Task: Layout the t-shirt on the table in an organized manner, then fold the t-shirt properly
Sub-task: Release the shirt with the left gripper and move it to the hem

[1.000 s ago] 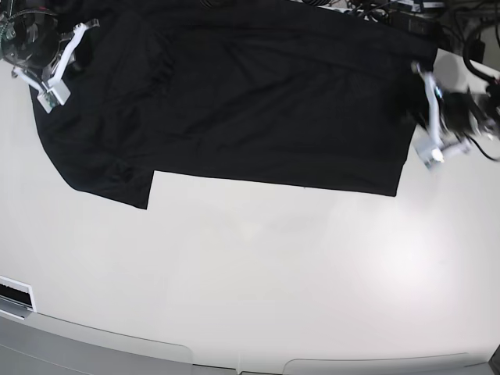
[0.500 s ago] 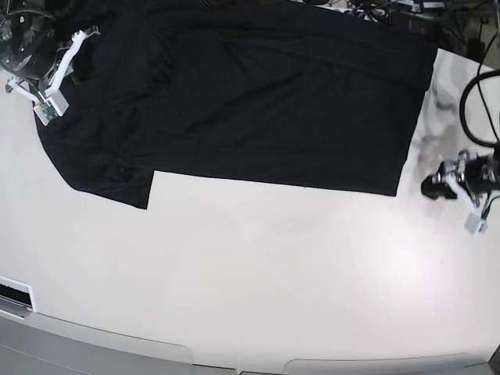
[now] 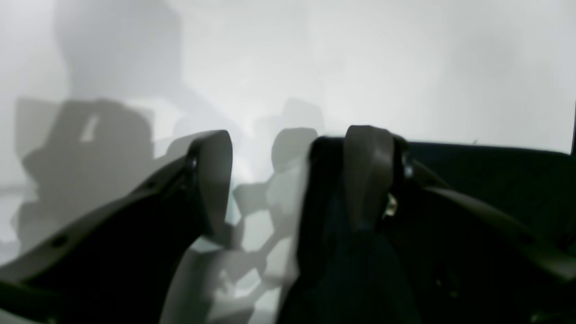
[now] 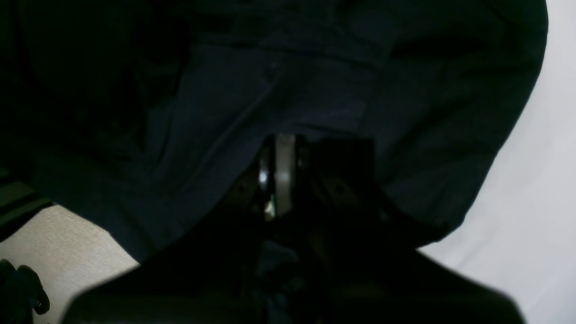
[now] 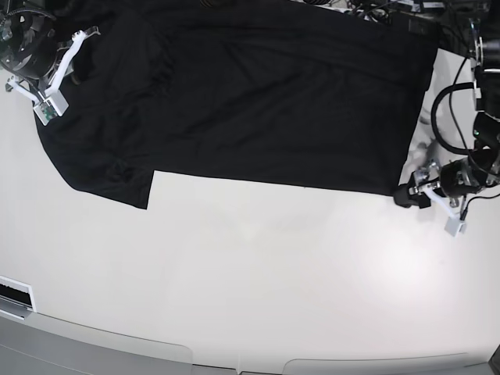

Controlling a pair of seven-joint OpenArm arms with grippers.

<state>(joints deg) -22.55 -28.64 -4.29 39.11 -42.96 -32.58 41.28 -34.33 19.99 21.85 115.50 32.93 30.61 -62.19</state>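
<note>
While the nearest stretch of the desk (image 5: pixel 258 297) lies bare and glossy white in the base view, the shirt (image 5: pixel 250 94) spreads flat across the far half, its near hem running from about 9 o'clock toward 3 o'clock. One sleeve hangs nearer than the hem at roughly 10 o'clock, ending in a squared corner.

At 3 o'clock the left end effector (image 5: pixel 408 194) sits low on the desk, right at the shirt's near corner on that side. Its wrist view shows the left end effector (image 3: pixel 288 180) with its two dark fingers (image 3: pixel 211 175) apart: one rests over white desk (image 3: pixel 360 54), the other over the black shirt (image 3: pixel 495 175) edge, and pale desk shows in the gap between them. Nothing is gripped there.

Farther off, at about 10 o'clock, the right end effector (image 5: pixel 58 70) hovers over the shirt's far side edge, its white links slanting across the cloth. In the right wrist view the right end effector (image 4: pixel 281 175) is well above dark shirt (image 4: pixel 270 90) folds, fingers drawn together with fabric below them; it holds nothing. White desk (image 4: pixel 549 189) shows at 3 o'clock in that frame.

Cables (image 5: pixel 461 31) clutter the far edge near 1 o'clock.
</note>
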